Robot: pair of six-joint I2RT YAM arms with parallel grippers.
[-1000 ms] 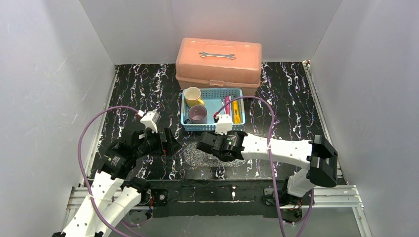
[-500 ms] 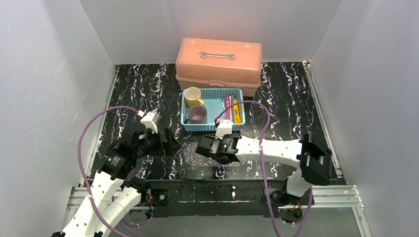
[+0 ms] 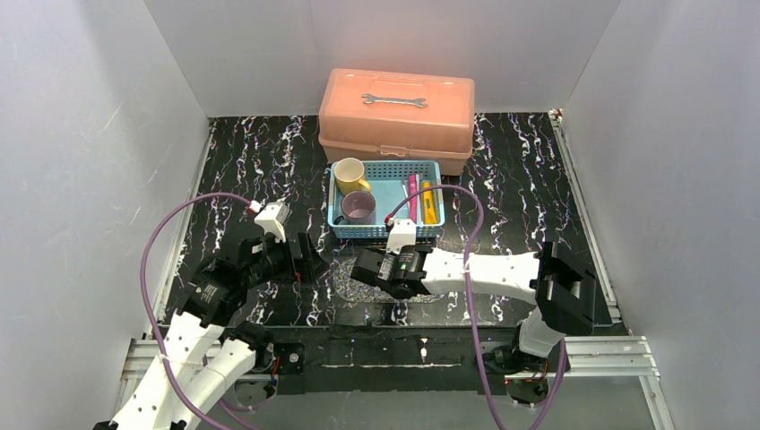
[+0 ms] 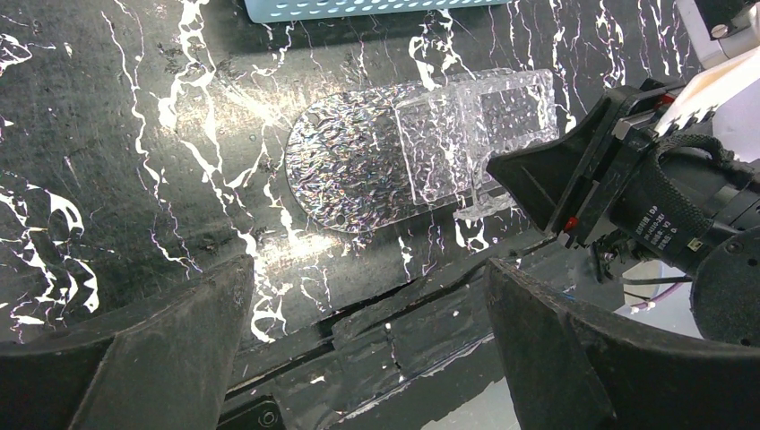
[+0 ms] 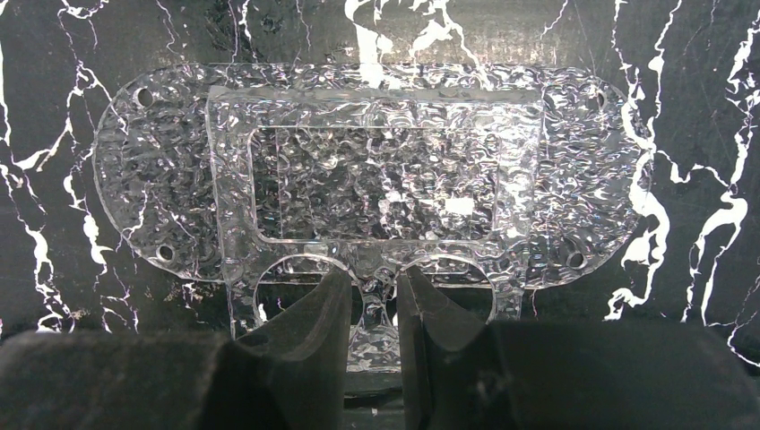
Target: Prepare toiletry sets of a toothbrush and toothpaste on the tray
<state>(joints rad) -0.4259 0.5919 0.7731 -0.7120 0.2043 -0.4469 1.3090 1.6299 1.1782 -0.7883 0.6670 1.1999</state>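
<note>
Clear tray (image 5: pixel 376 170), lying crosswise; clear holder over it pinched by fingers of right gripper (image 5: pixel 374 306); left gripper (image 4: pixel 367 291) fingers spread wide.

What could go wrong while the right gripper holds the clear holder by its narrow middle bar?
1. The right gripper pinches only the thin middle bar of the clear holder; the holder could twist or slip out if dragged.
2. The open left gripper hangs close beside the tray; sliding the holder that way may cause a bump.

Clear, pebbled, glossy plastic tray (image 5: pixel 376 179) on glossy black marbled tabletop (image 5: pixel 699 90).
</note>
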